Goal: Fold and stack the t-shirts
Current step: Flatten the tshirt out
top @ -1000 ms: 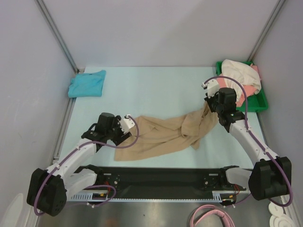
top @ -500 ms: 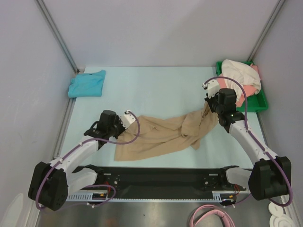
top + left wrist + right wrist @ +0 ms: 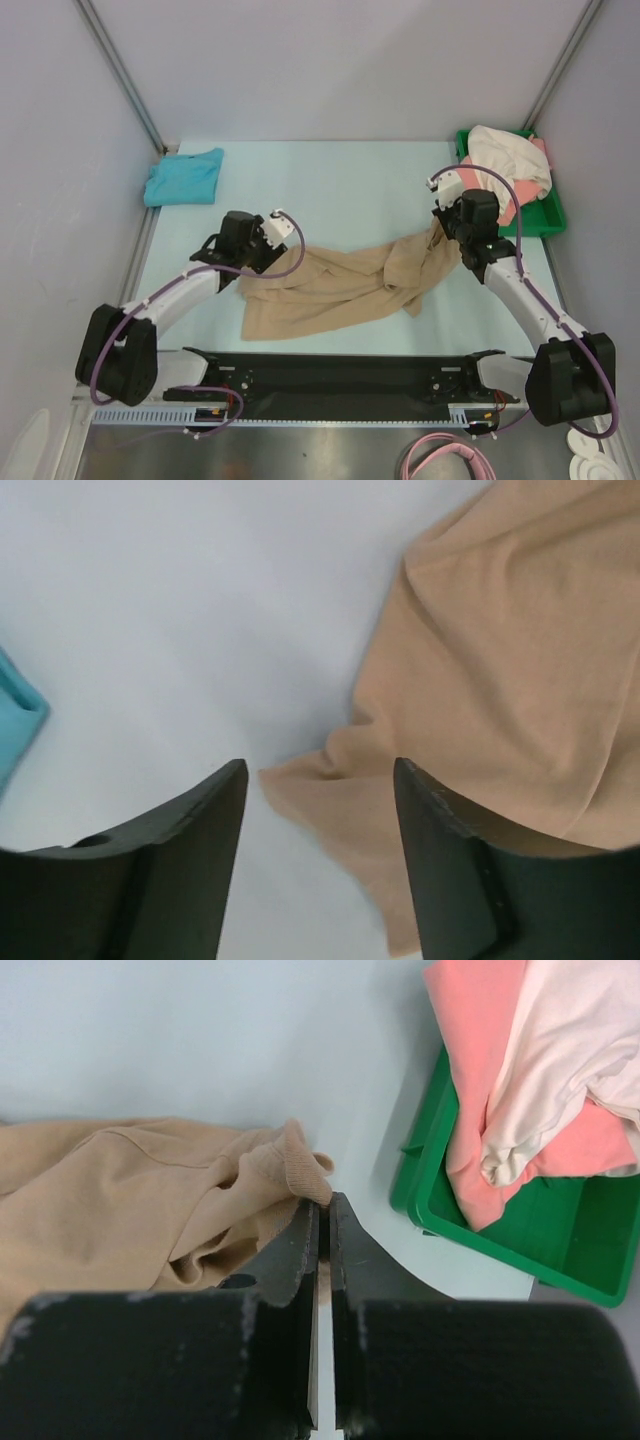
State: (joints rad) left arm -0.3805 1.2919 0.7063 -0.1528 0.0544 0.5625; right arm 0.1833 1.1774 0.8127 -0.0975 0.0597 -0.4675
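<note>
The tan t-shirt (image 3: 340,285) lies crumpled and stretched across the middle of the table. My right gripper (image 3: 323,1200) is shut on its ribbed edge at the shirt's right end (image 3: 440,228). My left gripper (image 3: 320,770) is open over the shirt's left corner (image 3: 300,785), which lies between the spread fingers (image 3: 200,820) without being pinched; in the top view it sits at the shirt's far left (image 3: 272,232). A teal-blue t-shirt (image 3: 184,176) lies folded at the far left. The cream-white (image 3: 570,1050) and coral-pink (image 3: 470,1060) t-shirts are heaped in the tray.
A green plastic tray (image 3: 545,215) stands at the far right, close to my right gripper; its rim (image 3: 520,1230) shows in the right wrist view. A corner of the teal shirt (image 3: 15,720) shows left of my left fingers. Grey walls enclose the table.
My left gripper has moved away from the near edge, up along the tan shirt's left side to its far corner. The right arm and its grip have not moved.
</note>
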